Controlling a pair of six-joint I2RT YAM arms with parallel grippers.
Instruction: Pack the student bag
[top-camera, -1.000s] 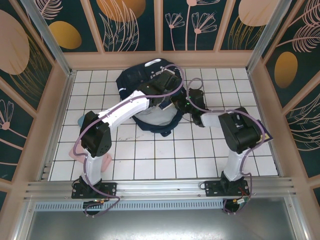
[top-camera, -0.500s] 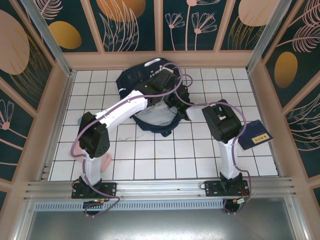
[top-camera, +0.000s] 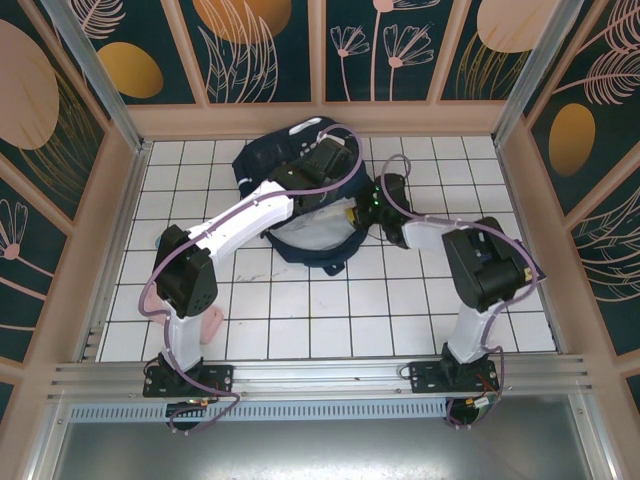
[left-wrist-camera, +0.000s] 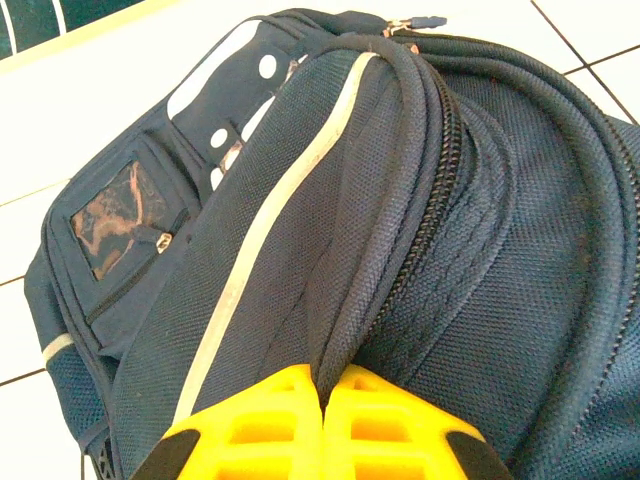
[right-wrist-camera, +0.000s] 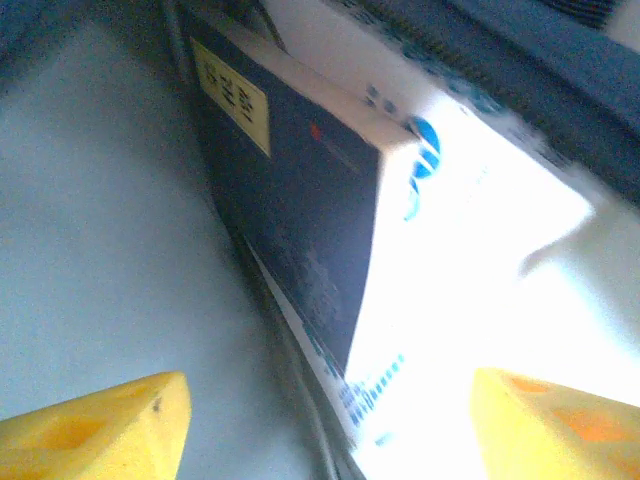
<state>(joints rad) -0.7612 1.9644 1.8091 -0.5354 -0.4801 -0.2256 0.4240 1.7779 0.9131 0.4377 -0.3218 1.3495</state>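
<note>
Two yellow-tipped pincers are working on one bag, and trouble could start at either. The left pincer (left-wrist-camera: 322, 420) has its fingers pressed together on a raised fold of the large navy-blue fabric student bag (left-wrist-camera: 250, 240), just beside the zip, apparently holding the mouth up. That is a thin pinch of cloth. If it slid out, the flap would likely drop onto the other arm's fingers. The right pincer (right-wrist-camera: 330, 420) sits within the opening with its fingers wide apart and nothing gripped. Just ahead of it, a small dark-blue book with a yellow label (right-wrist-camera: 300, 200) lies against a white printed booklet (right-wrist-camera: 480, 220), with pale grey lining (right-wrist-camera: 90, 200) to one side. Whether the book is fully seated cannot be told from the blurred wrist view. If it is only propped, a finger brushing it on the way out could tip it or drag it back towards the mouth. The spread fingers could also catch the zip edge or the lining and tug the whole bag. The bag rests at the far middle of the white tiled table (top-camera: 300, 300) with both arms converging over it. A pull from one arm against the other's hold could therefore skid it across the tiles or tear the fold free.
</note>
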